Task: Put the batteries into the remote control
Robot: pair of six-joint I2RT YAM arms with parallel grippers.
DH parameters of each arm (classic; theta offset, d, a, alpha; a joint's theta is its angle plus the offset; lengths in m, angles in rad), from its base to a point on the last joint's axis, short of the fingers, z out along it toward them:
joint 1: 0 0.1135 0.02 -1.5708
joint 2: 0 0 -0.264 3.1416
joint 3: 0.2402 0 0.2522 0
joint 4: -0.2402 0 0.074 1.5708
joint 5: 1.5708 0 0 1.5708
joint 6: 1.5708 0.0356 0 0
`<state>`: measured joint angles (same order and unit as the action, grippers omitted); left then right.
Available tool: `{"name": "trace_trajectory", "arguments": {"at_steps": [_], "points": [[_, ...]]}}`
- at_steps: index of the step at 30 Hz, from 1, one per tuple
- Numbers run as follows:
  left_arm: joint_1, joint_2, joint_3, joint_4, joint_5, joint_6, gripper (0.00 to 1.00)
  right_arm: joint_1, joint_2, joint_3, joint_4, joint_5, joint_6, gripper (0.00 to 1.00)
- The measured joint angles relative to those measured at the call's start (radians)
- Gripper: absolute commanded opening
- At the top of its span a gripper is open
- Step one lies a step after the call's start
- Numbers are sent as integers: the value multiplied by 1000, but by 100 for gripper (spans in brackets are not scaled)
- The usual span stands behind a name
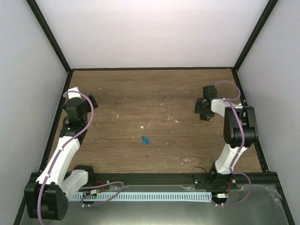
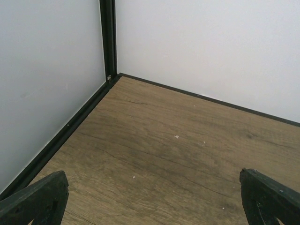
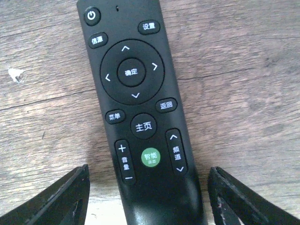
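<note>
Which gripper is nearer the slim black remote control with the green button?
Right. The right gripper hangs open over the slim black remote control, fingers either side without touching. The left gripper, open, faces the far-left corner of the wooden table, well away.
</note>
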<state>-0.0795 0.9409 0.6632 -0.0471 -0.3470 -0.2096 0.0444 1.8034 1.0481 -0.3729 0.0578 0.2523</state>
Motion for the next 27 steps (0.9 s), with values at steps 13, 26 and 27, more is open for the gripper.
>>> {"name": "trace_trajectory", "arguments": {"at_steps": [13,26,27], "points": [[0,-6,-4,-1,-9,1,100,4,-2,-20,34,34,5,41],[0,-6,-4,-10,-3,1,100,75,-9,-44,80,72,19,35],[0,-6,-4,-11,-2,1,100,86,-9,-45,82,72,19,36]]}}
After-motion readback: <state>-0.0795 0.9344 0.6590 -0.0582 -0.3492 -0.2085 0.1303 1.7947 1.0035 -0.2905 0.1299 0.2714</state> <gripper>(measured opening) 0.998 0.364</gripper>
